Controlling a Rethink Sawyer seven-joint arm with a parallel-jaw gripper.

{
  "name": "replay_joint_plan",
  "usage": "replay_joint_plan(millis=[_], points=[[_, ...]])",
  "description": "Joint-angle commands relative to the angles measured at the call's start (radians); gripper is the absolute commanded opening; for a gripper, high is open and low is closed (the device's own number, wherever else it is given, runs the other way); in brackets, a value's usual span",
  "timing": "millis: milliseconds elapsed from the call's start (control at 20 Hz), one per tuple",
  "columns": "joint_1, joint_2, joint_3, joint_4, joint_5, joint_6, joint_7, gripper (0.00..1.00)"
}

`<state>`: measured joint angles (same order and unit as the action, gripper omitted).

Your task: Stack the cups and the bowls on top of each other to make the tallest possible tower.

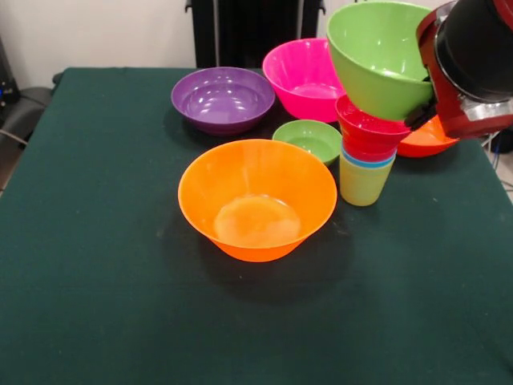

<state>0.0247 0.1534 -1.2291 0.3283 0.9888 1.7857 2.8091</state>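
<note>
Lime bowl (378, 56) tilted in gripper above tower (367, 160)

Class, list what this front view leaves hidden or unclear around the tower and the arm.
- Gripper: fingers only partly in view; gap between them unclear.
- Red-orange bowl: mostly hidden behind the tower and arm.
- Blue cup: only its rim shows, nested in the yellow-green cup.
- Arm: cut off by the right edge.

no readable text, labels, brands, numbers or signs anywhere
</note>
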Motion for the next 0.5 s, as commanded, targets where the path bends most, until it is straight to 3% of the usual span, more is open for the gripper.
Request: replay_joint_plan(millis=[50,500], points=[[0.043,-0.041,0.156,0.14,-0.076,-0.115,0.018,0.0],[0.09,-0.082,0.229,0.26,-0.125,-0.201,-0.027,0.0]])
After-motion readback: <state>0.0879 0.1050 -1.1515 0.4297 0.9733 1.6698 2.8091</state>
